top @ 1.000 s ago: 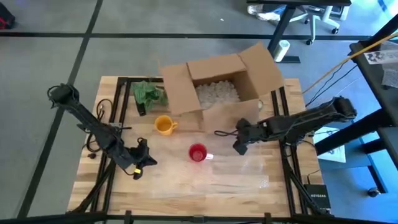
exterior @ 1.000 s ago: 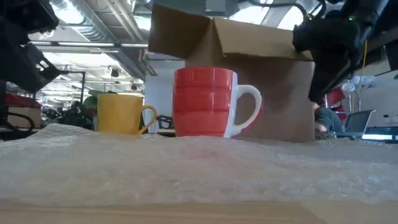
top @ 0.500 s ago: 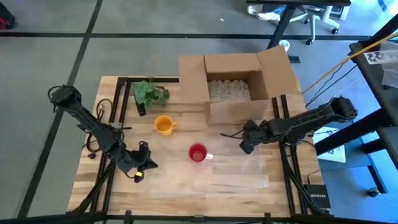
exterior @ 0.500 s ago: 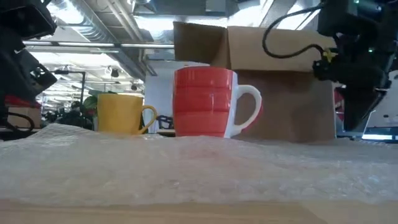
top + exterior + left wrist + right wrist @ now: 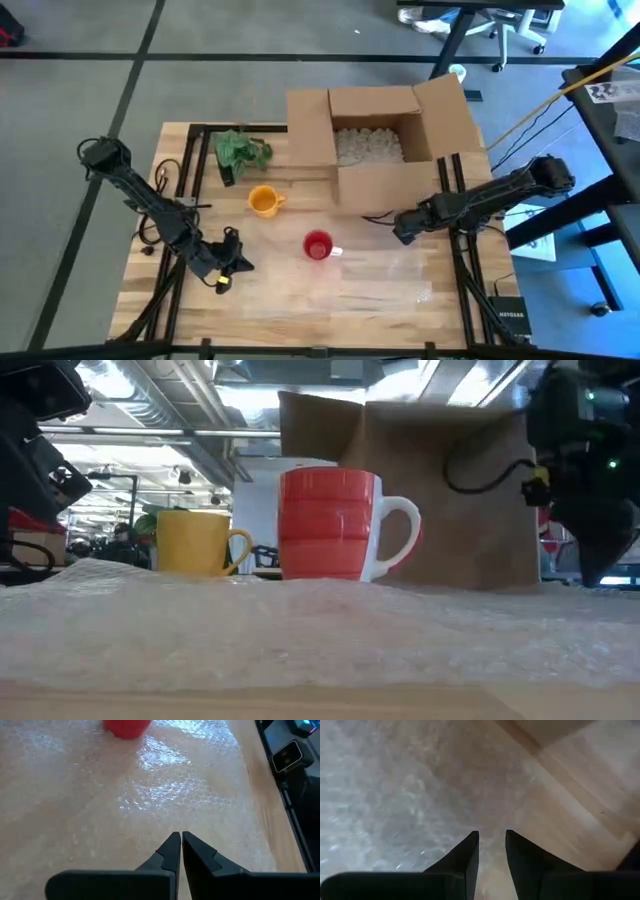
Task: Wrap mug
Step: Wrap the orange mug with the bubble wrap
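A red mug (image 5: 318, 246) with a white handle stands upright on the far part of a clear bubble-wrap sheet (image 5: 350, 285) spread flat on the table; the low view shows the red mug (image 5: 332, 525) behind the sheet (image 5: 320, 630). My left gripper (image 5: 237, 262) is shut, low over the table left of the mug and pointing at it; its wrist view shows the mug (image 5: 126, 727) beyond the fingertips (image 5: 181, 838). My right gripper (image 5: 398, 232) hovers, fingers narrowly open (image 5: 492, 838), over the sheet's far right edge, right of the mug.
A yellow mug (image 5: 263, 201) stands far left of the red one. An open cardboard box (image 5: 380, 140) with white filling stands at the far edge, close to my right gripper. A green plant (image 5: 240, 150) lies at the far left.
The cardboard box has turned square and slid toward the table's right edge, then stayed put. My right gripper has drawn back toward the right edge, away from the red mug. Both mugs and the sheet have not moved.
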Motion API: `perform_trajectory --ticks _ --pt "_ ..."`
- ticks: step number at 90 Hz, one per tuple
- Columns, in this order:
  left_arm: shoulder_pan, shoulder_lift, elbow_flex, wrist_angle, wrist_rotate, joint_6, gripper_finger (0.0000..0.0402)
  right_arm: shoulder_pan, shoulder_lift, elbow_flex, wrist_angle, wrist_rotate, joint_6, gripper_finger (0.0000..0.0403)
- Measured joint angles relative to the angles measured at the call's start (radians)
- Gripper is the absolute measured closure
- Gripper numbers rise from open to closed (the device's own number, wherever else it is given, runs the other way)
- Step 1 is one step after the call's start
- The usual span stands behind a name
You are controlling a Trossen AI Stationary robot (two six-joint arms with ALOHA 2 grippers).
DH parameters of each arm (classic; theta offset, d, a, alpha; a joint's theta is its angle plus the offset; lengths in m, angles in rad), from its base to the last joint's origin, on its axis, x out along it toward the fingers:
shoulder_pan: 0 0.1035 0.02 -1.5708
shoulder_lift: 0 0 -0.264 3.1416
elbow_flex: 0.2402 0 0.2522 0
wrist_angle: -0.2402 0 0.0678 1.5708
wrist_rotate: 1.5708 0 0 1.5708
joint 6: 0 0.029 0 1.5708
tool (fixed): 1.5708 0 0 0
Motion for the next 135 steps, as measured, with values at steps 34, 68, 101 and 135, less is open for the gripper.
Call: perform_trajectory --ticks 34,68,101,135 --pt "0.0 0.0 0.0 -0.001 0.0 0.0 0.0402 0.0 -0.217 -0.082 -0.007 -0.009 0.039 0.0314" --pt "0.0 0.0 0.0 -0.002 0.0 0.0 0.0402 0.0 -0.407 -0.1 -0.026 0.017 0.095 0.0233" --pt "0.0 0.0 0.0 -0.002 0.0 0.006 0.0402 0.0 -0.416 -0.295 0.215 -0.051 0.18 0.0224" --pt "0.001 0.0 0.0 -0.002 -0.001 0.007 0.0402 0.0 -0.412 -0.295 0.244 0.048 0.154 0.0355"
